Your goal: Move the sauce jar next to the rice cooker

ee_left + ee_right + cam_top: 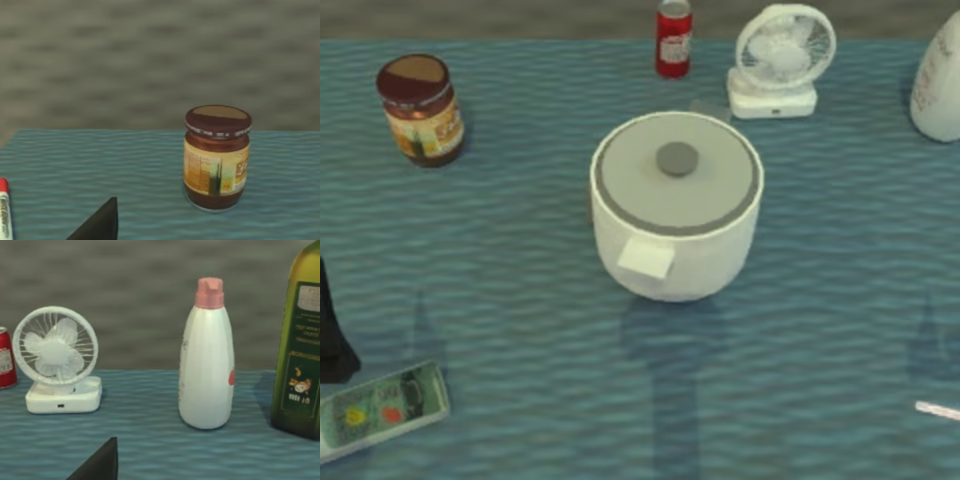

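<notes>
The sauce jar [420, 110], dark reddish-brown with a brown lid and a yellow-orange label, stands upright at the table's far left. It is well apart from the rice cooker [677, 205], a big white pot with a grey-ringed lid at the centre. My left gripper [334, 345] is at the left edge, nearer the front than the jar. In the left wrist view the jar [216, 157] stands ahead of it, untouched. One dark fingertip [102, 224] shows, and nothing is held. My right arm is outside the top view; its wrist view shows one fingertip [102, 464] holding nothing.
A red can [673, 38] and a white fan [780, 62] stand behind the cooker. A white bottle with a pink cap [938, 85] is at the far right, and a green bottle [300, 345] is beside it. A flat white-edged packet [380, 408] lies at the front left.
</notes>
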Controlling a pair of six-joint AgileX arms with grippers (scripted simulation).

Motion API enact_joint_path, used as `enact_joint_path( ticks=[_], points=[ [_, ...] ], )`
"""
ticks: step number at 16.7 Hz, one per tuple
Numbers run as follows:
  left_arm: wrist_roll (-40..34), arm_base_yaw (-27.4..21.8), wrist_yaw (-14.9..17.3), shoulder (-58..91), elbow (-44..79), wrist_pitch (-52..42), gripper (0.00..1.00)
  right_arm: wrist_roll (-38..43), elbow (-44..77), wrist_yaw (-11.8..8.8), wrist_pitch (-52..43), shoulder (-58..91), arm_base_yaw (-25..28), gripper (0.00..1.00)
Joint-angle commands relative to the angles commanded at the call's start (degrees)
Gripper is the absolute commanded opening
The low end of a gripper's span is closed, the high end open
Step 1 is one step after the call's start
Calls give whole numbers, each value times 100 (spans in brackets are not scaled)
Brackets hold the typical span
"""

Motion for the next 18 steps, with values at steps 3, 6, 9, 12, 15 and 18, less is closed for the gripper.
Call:
enact_joint_path(
  ticks=[3, 6, 9, 12, 15, 18],
  points=[
    [8, -2, 9, 40, 44, -23, 100, 0, 0, 0, 0, 0, 0, 100],
    [82, -33, 98, 433, 463, -250, 100, 0, 0, 0, 0, 0, 0, 100],
    [213, -96, 257, 1242, 1276, -714, 100, 0, 0, 0, 0, 0, 0, 100],
    [375, -166, 429, 2414, 2392, -1378, 100, 0, 0, 0, 0, 0, 0, 100],
    [553, -225, 577, 3865, 3720, -2180, 100, 0, 0, 0, 0, 0, 0, 100],
    [737, -267, 690, 5493, 5196, -3053, 100, 0, 0, 0, 0, 0, 0, 100]
  ],
)
